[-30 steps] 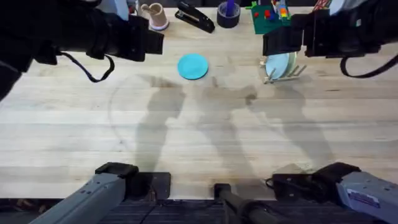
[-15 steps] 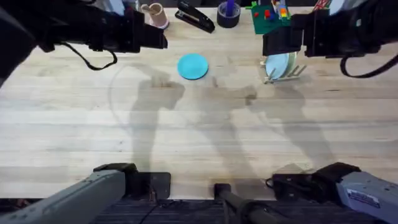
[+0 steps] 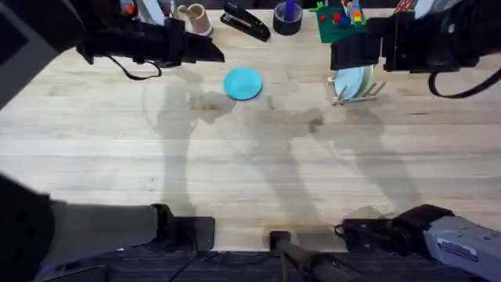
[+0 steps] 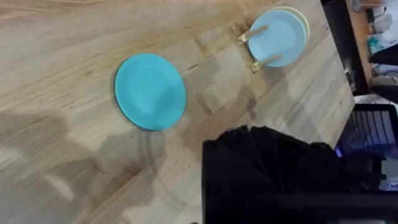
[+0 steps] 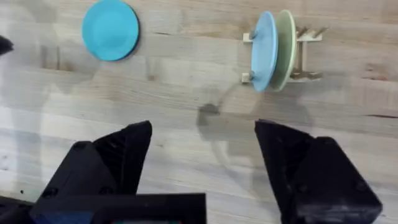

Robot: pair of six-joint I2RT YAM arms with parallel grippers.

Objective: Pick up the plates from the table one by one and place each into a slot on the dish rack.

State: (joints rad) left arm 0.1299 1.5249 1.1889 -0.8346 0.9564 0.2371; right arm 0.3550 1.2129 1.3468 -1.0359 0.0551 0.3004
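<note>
With the pale light-blue round plastic plate point(image 5: 263, 51) already being held upright in the small wooden dowel dish rack point(image 5: 303, 57) far right beside a cream-yellow plate point(image 5: 286, 48), the teal round plate point(image 3: 243, 83) is lying flat on the plank worktop point(image 3: 250, 172), waiting between the left gripper point(image 3: 213, 53), whose jaws are shut, and the right gripper point(image 5: 202, 162), whose jaws are being kept wide and empty.

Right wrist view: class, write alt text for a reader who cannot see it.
A small wooden dish rack on a wooden plank table holds a pale blue plate and a cream-yellow plate upright, side by side. A teal plate lies flat on the table, apart from the rack. The right gripper hangs open above the bare wood.
</note>
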